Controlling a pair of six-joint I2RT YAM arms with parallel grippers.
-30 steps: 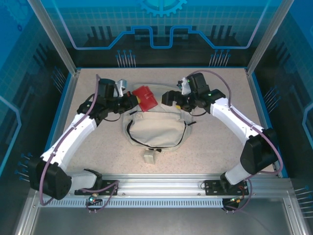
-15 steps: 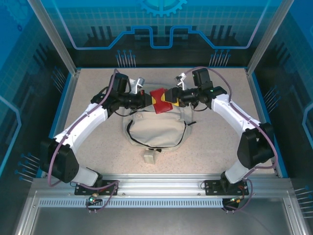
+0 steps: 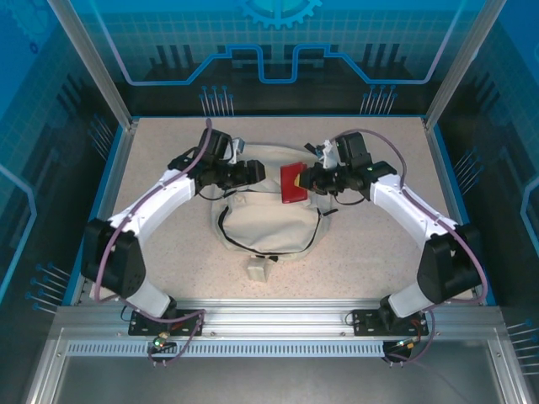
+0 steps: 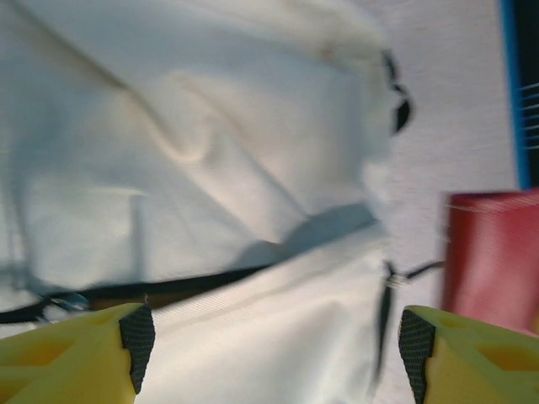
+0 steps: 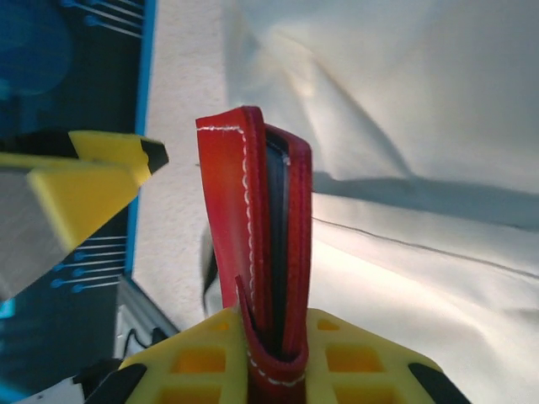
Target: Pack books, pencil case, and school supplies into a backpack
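Presently a red stitched case [image 3: 292,183] is clamped by the right gripper [image 3: 310,179] over the cream-white fabric backpack [image 3: 269,225], not yet packed; the left gripper [image 3: 253,173] is held wide.

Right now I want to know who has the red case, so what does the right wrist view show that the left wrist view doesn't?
Right wrist view, not the left: the right gripper shut on the red case, which stands edge-on between its jaws with its white stitching visible. Left wrist view, not the right: the left gripper open, jaws wide apart with nothing between them, hanging over the fabric. Both share the cream backpack, the speckled table and part of the red case.
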